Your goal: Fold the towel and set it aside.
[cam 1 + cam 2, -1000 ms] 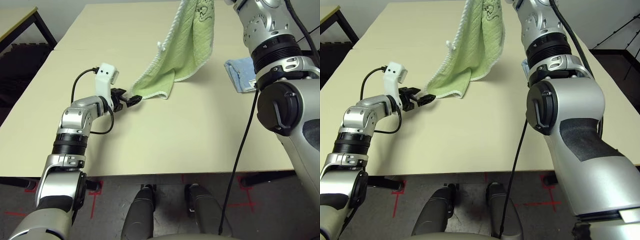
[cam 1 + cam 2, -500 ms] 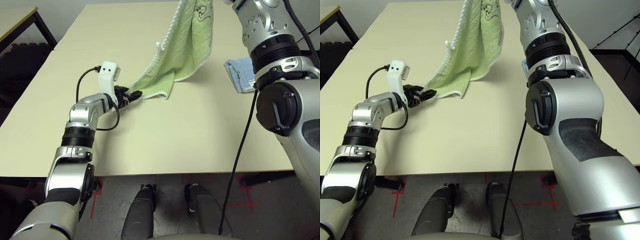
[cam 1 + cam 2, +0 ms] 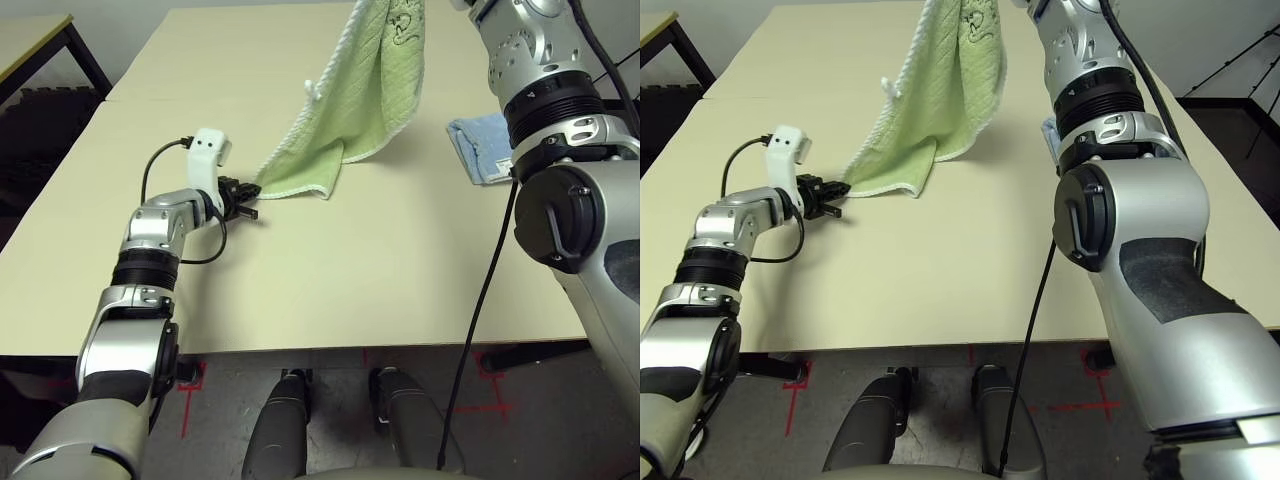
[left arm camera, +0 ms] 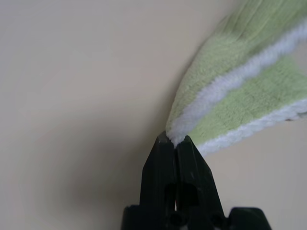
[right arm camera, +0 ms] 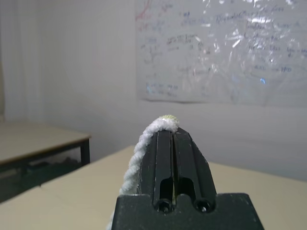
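**Green towel strung between two clamped grippers**

Light green terry cloth, the towel (image 3: 365, 95) hung from above the far side of the beige table (image 3: 350, 270) and slanted down toward the robot's left, where its lowest corner sat just at the tabletop. The head views showed only the lower part of that span, along with a folded light blue cloth (image 3: 478, 148) lying on the table beside the raised right arm, well apart from the towel's low end.

The left wrist view gave what the head views could not: the white stitched edging of the towel's corner pinched right at the tips of the left gripper (image 4: 173, 140), its two black fingers pressed flat together on the cloth. The right wrist view showed the right gripper (image 5: 169, 130) likewise clamped, with a twist of white edging and a sliver of green caught between its fingers, pointing up and away from the table. Behind it stood a second table and a wall-hung whiteboard (image 5: 220, 50) covered in handwriting too faint to read.

A small dark green embroidered mark (image 3: 404, 25) sat near the towel's upper end; its design could not be made out.
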Action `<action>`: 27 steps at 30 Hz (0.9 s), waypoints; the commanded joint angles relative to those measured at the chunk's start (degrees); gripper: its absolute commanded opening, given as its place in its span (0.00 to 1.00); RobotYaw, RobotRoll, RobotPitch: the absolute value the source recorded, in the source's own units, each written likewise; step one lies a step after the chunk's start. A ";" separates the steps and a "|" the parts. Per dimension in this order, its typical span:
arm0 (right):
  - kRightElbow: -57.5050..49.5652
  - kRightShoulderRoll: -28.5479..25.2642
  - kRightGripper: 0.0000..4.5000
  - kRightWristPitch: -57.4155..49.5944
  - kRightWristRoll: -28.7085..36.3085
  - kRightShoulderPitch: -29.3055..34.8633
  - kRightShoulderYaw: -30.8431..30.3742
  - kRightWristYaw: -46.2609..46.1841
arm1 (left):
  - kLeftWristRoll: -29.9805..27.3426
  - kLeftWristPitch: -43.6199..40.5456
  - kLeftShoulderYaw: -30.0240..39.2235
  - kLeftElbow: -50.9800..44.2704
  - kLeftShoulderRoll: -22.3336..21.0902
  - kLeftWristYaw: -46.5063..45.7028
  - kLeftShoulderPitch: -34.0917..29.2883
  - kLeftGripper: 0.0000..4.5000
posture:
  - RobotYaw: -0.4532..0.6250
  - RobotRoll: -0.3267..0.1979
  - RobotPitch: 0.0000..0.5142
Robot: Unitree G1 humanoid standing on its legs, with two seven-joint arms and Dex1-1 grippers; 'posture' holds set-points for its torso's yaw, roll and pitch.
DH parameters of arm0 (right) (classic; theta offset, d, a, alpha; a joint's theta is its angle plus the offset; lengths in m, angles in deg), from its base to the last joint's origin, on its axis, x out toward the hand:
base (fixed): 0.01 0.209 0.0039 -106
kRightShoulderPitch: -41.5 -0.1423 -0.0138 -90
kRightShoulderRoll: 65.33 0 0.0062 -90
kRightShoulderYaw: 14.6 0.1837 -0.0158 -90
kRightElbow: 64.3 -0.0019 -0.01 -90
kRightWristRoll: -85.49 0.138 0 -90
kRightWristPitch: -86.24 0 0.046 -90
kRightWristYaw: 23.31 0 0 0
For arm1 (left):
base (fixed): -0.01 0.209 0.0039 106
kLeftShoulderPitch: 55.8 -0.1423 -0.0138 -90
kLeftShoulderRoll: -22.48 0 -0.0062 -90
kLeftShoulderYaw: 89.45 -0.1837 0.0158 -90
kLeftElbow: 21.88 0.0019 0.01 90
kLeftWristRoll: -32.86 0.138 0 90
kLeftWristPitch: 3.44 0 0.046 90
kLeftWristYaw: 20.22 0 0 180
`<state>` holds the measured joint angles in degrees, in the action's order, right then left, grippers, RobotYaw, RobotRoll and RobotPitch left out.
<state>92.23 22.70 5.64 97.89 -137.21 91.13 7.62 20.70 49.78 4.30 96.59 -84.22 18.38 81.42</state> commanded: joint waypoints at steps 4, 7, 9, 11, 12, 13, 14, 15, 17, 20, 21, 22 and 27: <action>-1.19 -6.06 0.00 1.03 -0.58 8.67 0.07 3.40 | 1.31 -1.80 1.57 -6.56 -4.90 -2.52 2.80 0.01 | 0.46 0.62 0.30; -1.95 -9.16 0.00 -2.41 0.42 15.87 0.15 9.61 | 3.01 0.56 3.90 -6.09 -4.83 -9.03 6.08 0.01 | 0.45 0.62 0.30; -5.37 -10.25 0.00 -9.25 2.99 21.80 0.03 18.11 | 3.03 0.11 4.87 -7.57 -4.37 -11.53 6.03 0.01 | 0.45 0.62 0.30; -11.24 -10.88 0.00 -19.36 7.51 26.84 0.80 24.58 | 2.78 -1.41 4.93 -9.78 -4.20 -12.20 5.12 0.01 | 0.45 0.62 0.31; -15.81 -11.63 0.00 -26.84 10.73 30.16 0.99 28.17 | 2.34 -3.30 4.46 -11.39 -4.58 -11.33 4.25 0.01 | 0.45 0.62 0.32; -19.58 -12.22 0.00 -31.65 12.89 32.76 1.22 29.95 | 1.91 -5.01 3.88 -12.84 -5.04 -10.29 3.49 0.01 | 0.45 0.62 0.32; -22.21 -12.95 0.00 -35.78 14.57 34.82 1.88 30.25 | 1.57 -6.47 3.50 -14.19 -5.45 -9.45 2.75 0.01 | 0.45 0.62 0.32; -23.95 -13.91 0.00 -39.09 15.78 36.35 2.52 30.27 | 1.49 -7.40 3.47 -14.84 -5.74 -9.19 2.33 0.01 | 0.45 0.62 0.32; -25.70 -15.72 0.00 -40.35 15.37 38.44 2.33 29.42 | 2.24 -7.40 4.20 -14.47 -6.10 -10.40 2.24 0.01 | 0.44 0.62 0.33; -25.33 -16.39 0.00 -36.08 12.71 37.26 1.81 24.50 | 2.95 -5.45 6.05 -12.27 -5.41 -13.30 2.82 0.01 | 0.43 0.62 0.34; -24.56 -16.15 0.00 -34.05 11.86 36.37 1.73 22.61 | 2.94 -4.74 6.73 -11.69 -4.84 -14.45 2.98 0.01 | 0.43 0.62 0.34; -23.49 -15.75 0.00 -31.54 10.79 35.37 1.49 20.76 | 2.86 -3.30 7.81 -10.77 -3.82 -16.34 3.28 0.01 | 0.43 0.62 0.34; -15.73 -12.05 0.00 -13.56 4.26 28.93 0.39 8.46 | 3.68 13.24 14.01 -2.10 1.21 -28.82 6.64 0.01 | 0.43 0.62 0.35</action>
<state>73.75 10.38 -13.41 104.18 -107.20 91.53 20.07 23.25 57.55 15.61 91.53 -82.93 -6.31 86.91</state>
